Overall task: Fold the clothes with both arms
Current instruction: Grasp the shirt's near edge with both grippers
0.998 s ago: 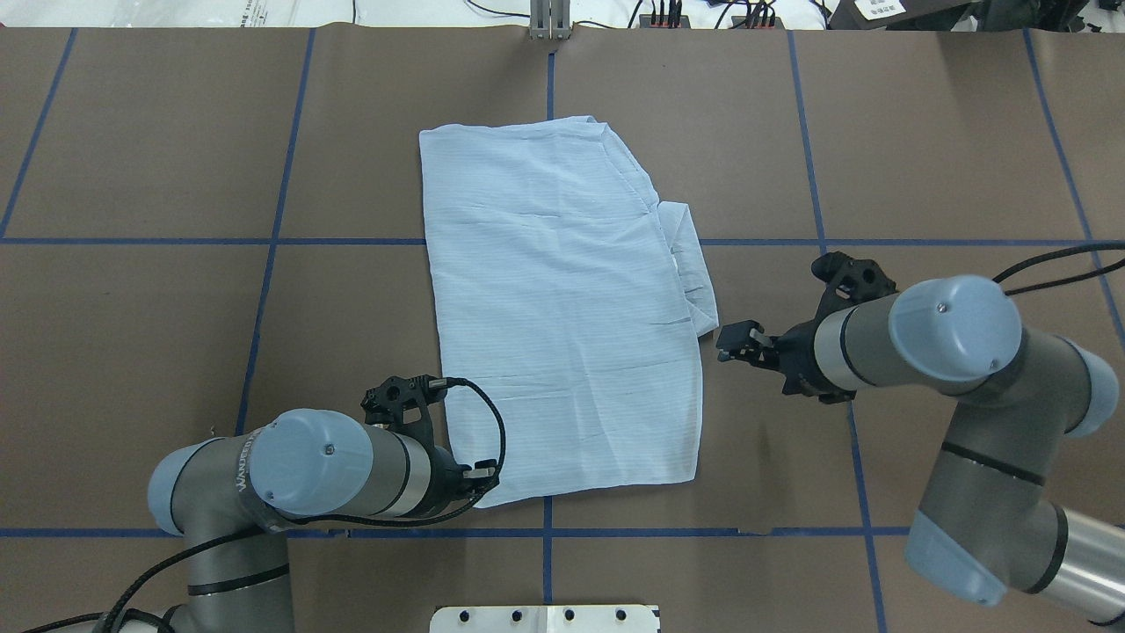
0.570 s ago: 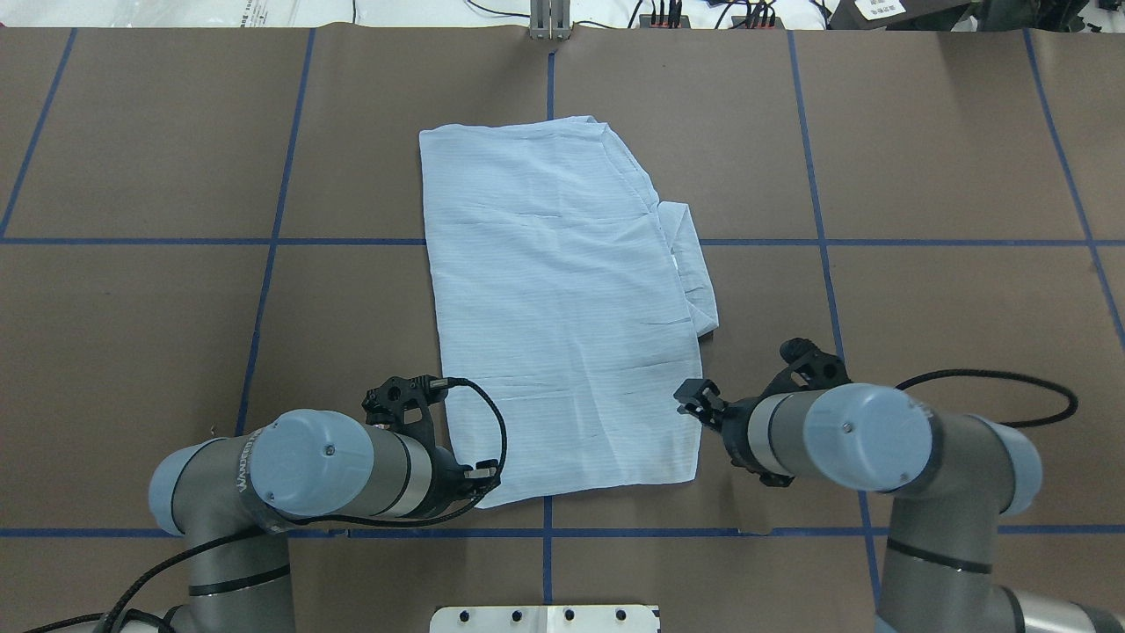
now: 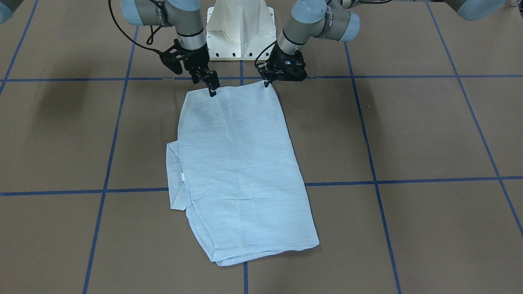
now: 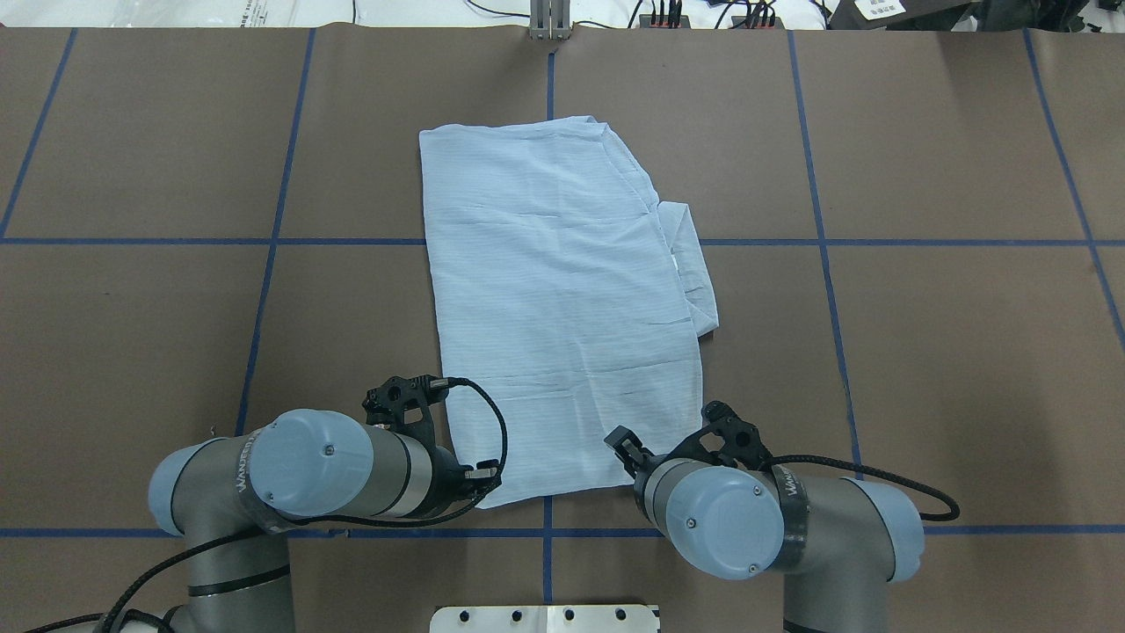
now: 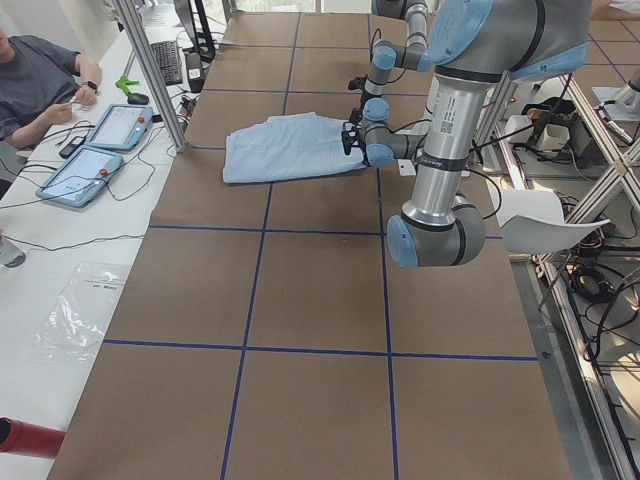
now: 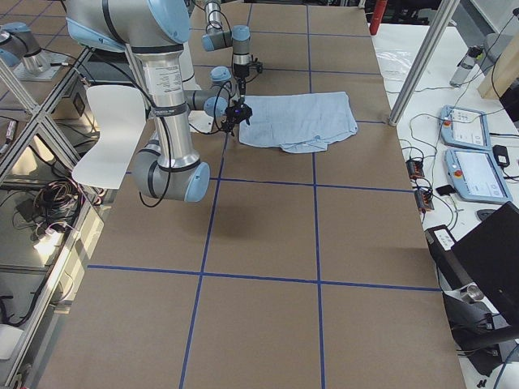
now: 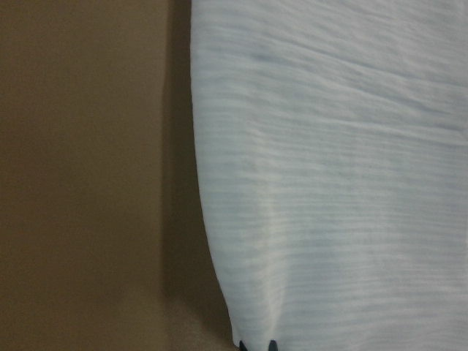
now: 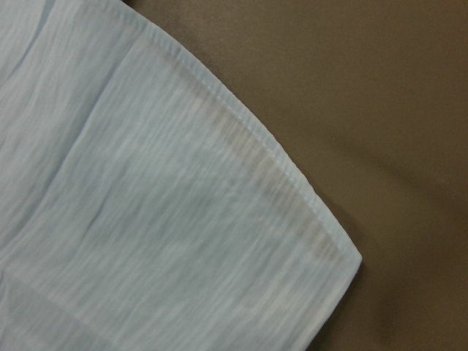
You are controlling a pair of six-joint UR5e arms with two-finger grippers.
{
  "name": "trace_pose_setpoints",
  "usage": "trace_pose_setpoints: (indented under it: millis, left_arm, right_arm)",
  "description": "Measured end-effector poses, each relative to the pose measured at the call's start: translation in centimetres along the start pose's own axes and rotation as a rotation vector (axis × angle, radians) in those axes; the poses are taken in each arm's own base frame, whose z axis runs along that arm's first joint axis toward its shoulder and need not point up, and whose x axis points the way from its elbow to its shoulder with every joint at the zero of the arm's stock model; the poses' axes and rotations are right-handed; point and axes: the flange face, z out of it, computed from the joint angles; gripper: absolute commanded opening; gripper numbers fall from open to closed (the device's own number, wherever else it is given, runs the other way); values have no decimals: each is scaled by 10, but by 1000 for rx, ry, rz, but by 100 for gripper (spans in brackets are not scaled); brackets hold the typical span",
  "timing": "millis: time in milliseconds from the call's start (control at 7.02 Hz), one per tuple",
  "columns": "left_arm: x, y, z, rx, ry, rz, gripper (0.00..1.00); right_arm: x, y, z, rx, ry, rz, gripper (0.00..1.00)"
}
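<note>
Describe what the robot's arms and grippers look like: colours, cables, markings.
Both the left arm and right arm are silver-grey tubes with light-blue joint caps and black seam rings. White lettering, too small to read, runs beside a cap. Black cables loop off each wrist. The left gripper and right gripper are black, with two slim fingers.

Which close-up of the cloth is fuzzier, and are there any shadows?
Left wrist view: the shirt is soft and blurred, with a dark shadow beside its edge. Right wrist view: sharper, hem stitching readable. Front-facing view: diffuse shadows fall on the table.
</note>
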Motion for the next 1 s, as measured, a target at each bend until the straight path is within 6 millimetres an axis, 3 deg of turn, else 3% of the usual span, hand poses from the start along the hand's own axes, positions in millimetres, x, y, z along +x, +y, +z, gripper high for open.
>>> trace_pose_setpoints:
  millis: [998]
  left_arm:
    - [0,0,0,0,0,0,0]
  right_arm:
    - [-11,6,7,34,-26,42,93]
